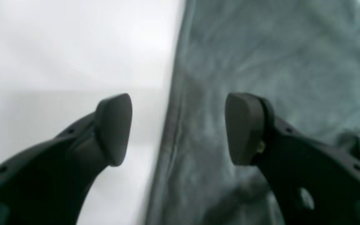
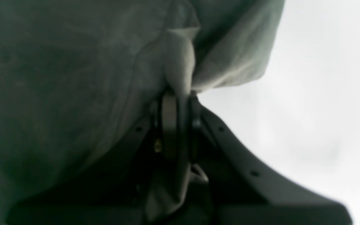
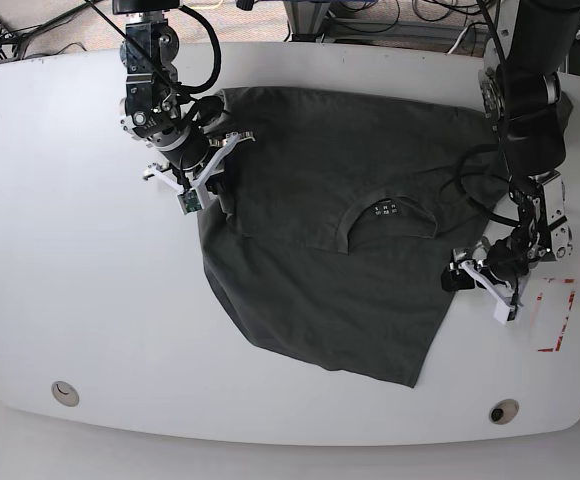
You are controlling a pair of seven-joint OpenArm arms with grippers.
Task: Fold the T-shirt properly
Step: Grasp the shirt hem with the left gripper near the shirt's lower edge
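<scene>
Where table [image 3: 90, 300] shows, white, cables [image 3: 370, 15] behind.

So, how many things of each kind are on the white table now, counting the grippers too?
T-shirt: 1
Grippers: 2, the left gripper open at the shirt's edge, the right gripper shut on the T-shirt
Red tape marks: 1 group
Round holes in the table: 2
Total: 6
</scene>
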